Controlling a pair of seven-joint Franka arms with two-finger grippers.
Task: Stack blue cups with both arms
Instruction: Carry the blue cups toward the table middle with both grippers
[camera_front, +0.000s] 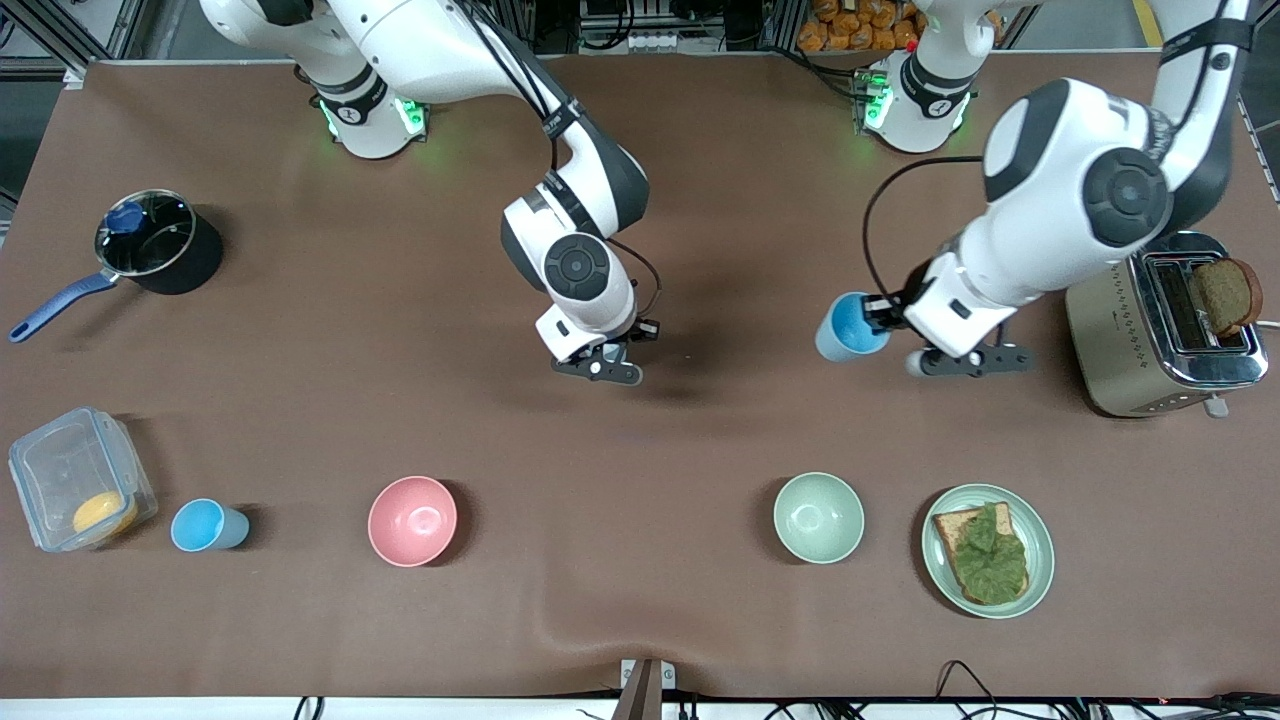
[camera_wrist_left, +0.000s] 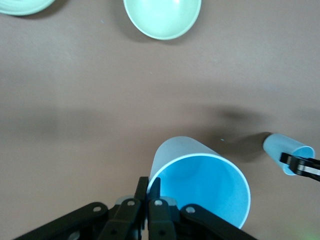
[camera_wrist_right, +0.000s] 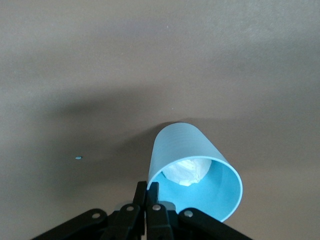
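Observation:
My left gripper (camera_front: 886, 318) is shut on the rim of a sky-blue cup (camera_front: 848, 327) and holds it tilted above the table beside the toaster; in the left wrist view the gripper (camera_wrist_left: 148, 183) pinches the cup's wall (camera_wrist_left: 200, 186). My right gripper (camera_front: 604, 358) hangs over the table's middle. Its cup is hidden under the hand in the front view. In the right wrist view the gripper (camera_wrist_right: 148, 188) is shut on a blue cup's rim (camera_wrist_right: 182, 145), with a white crumpled thing (camera_wrist_right: 186, 171) inside. That cup also shows in the left wrist view (camera_wrist_left: 286, 152). Another blue cup (camera_front: 208, 525) stands on the table.
Near the front camera lie a clear box (camera_front: 80, 480), a pink bowl (camera_front: 412, 520), a green bowl (camera_front: 818, 517) and a plate with toast and lettuce (camera_front: 1040, 560). A toaster (camera_front: 1130, 330) stands at the left arm's end, a black pot (camera_front: 160, 245) at the right arm's end.

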